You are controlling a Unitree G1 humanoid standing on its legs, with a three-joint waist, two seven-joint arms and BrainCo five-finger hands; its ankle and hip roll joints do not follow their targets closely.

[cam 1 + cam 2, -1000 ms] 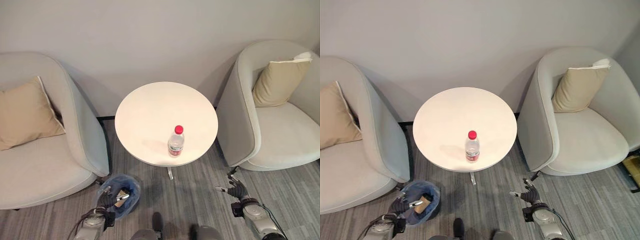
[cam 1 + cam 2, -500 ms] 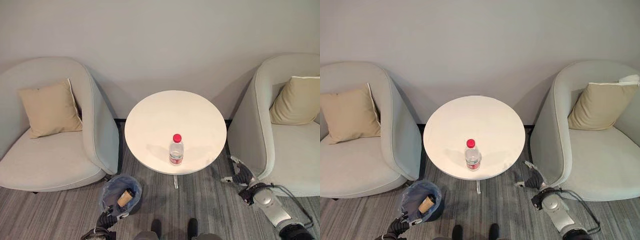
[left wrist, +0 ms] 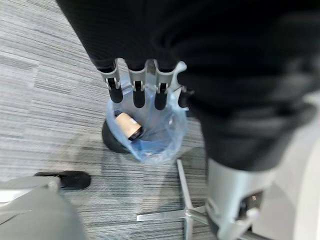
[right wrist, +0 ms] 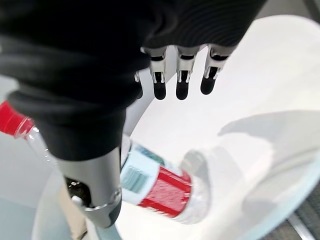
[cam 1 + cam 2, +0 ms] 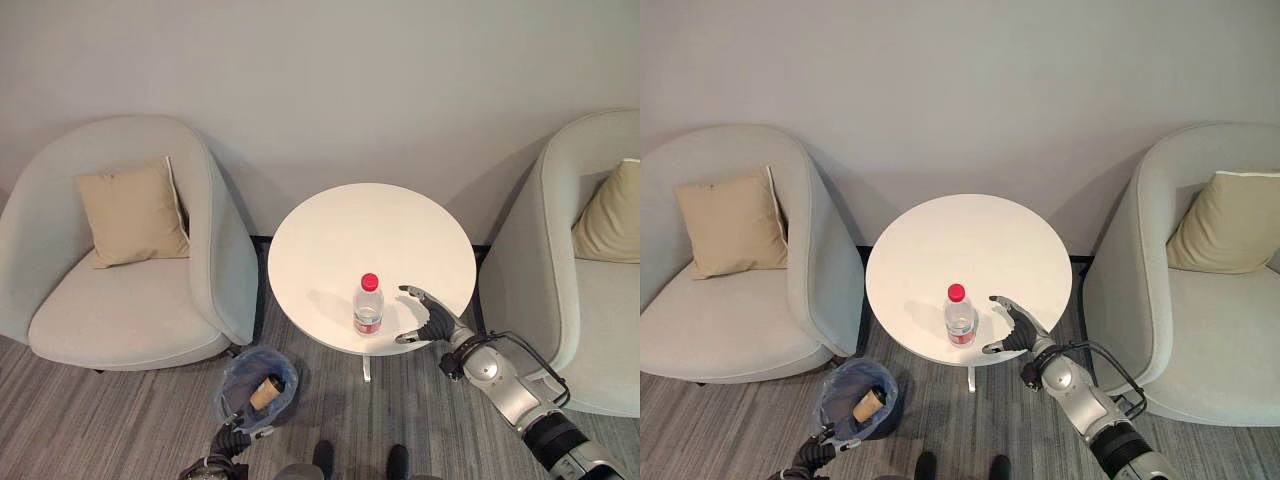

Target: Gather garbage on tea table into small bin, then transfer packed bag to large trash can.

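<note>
Reaching: right hand (image 5: pixel 432 322) fingers spread, released, bottle (image 5: pixel 368 305) just beside fingertips.
Handling: light, slick, tippy; grasp mid-body.
Left hand (image 3: pixel 137 90): relaxed above small bin (image 5: pixel 255 385).

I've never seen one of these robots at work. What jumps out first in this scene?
A lone plastic bottle with a red cap stands upright near the front edge of the round white table between two pale armchairs. The robot's right hand is spread open just beside it, not touching. On the floor by the left armchair, a small bin lined with a blue bag holds a paper cup.
</note>
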